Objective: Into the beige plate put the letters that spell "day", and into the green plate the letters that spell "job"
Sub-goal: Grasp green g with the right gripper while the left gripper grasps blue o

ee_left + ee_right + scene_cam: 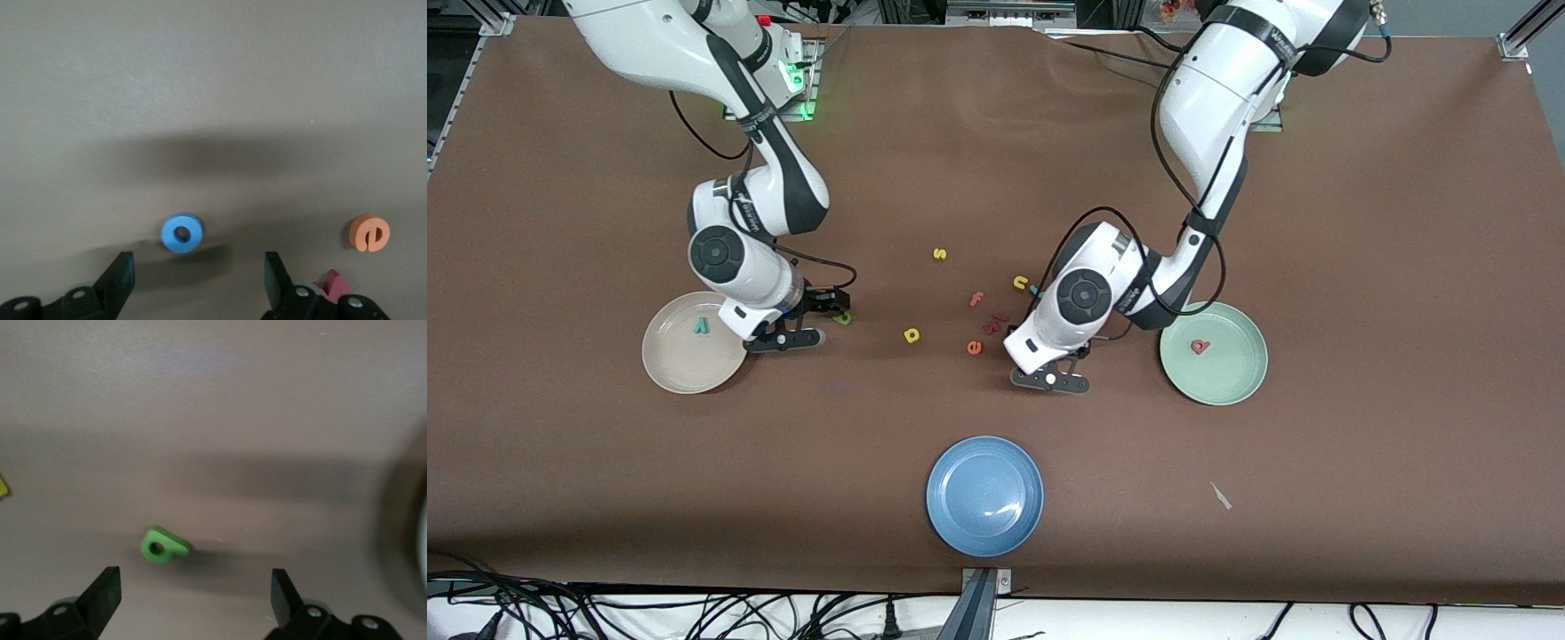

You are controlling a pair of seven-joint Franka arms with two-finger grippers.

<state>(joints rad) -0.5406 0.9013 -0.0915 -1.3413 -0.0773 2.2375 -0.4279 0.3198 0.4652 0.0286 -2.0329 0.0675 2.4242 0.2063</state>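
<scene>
left wrist view, open fingers (120,280) flank blue "o" (182,233)

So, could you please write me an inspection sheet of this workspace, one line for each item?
Surface: brown table, a small pale scrap near the front edge.
Job's things: teal y in the beige plate; red-pink b in the green plate; green a, yellow d and blue o on the table.
Clutter: blue plate, yellow s, yellow n, orange e, red-pink f.
Grippers: left gripper open over the o; right gripper open over the a.
Cables: black cables below the front edge.
Surroundings: metal frame parts and floor around the table.
</scene>
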